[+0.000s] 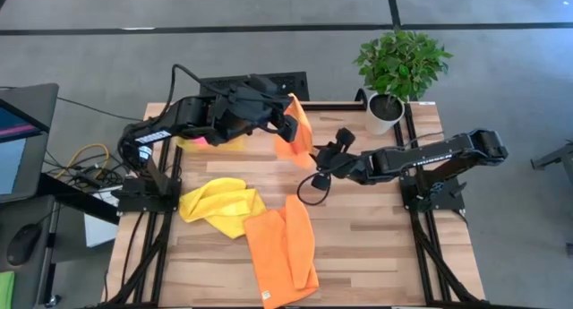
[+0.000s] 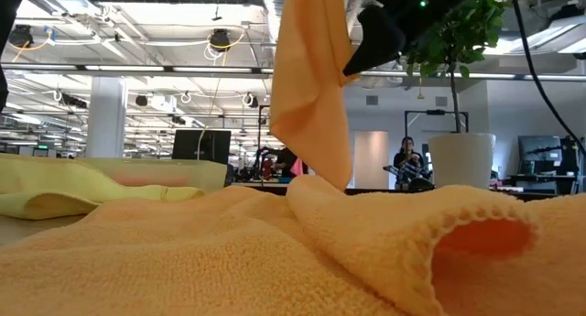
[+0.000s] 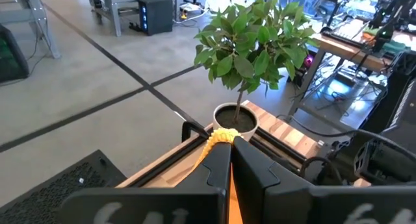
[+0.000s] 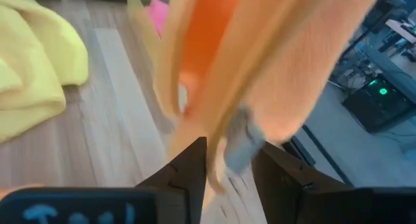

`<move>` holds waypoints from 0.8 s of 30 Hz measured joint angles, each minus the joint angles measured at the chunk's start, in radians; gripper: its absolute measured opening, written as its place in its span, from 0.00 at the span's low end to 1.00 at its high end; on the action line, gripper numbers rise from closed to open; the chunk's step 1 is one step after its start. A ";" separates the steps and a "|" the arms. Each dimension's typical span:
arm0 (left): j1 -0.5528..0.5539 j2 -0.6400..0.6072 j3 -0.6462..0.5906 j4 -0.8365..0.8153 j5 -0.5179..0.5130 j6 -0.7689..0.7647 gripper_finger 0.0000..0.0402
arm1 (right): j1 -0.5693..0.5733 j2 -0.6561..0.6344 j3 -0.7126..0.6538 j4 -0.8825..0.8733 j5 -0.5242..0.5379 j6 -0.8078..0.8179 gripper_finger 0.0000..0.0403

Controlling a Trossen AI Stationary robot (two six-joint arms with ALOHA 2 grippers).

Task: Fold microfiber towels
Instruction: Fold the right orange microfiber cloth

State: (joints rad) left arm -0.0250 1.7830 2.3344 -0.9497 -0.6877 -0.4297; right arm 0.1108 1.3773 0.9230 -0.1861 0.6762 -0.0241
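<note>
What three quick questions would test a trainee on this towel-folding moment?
1. True or false: the left tool holds an orange towel up off the table.
2. Which towel lies crumpled beside the flat orange towel? A) pink B) yellow C) blue
3. Fill in: the right tool is reaching toward the hanging towel's ____ edge.

Key:
1. True; the left tool is shut on its top.
2. B, the yellow towel.
3. Lower; its jaws stand around the hem in the right wrist view.
</note>
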 joint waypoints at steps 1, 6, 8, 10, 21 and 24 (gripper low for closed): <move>0.000 -0.004 0.000 -0.002 0.000 0.000 0.00 | 0.000 0.001 0.000 -0.015 0.004 0.000 0.34; 0.000 -0.012 0.000 -0.009 0.002 0.001 0.00 | 0.000 0.002 0.000 -0.015 0.006 0.000 0.30; 0.000 -0.012 0.000 -0.012 0.003 0.007 0.00 | 0.000 0.002 0.000 -0.014 0.006 0.000 0.27; 0.000 -0.014 0.000 -0.011 0.003 0.008 0.00 | 0.000 0.002 0.000 -0.015 0.006 0.000 0.24; 0.000 -0.015 0.000 -0.051 0.003 0.002 0.00 | 0.007 -0.017 0.000 -0.015 0.002 -0.030 0.03; 0.000 -0.015 0.000 -0.088 0.004 -0.012 0.00 | 0.006 -0.058 0.000 -0.043 0.000 -0.028 0.03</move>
State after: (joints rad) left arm -0.0246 1.7679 2.3344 -1.0379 -0.6842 -0.4422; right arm 0.1173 1.3196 0.9233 -0.2291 0.6765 -0.0525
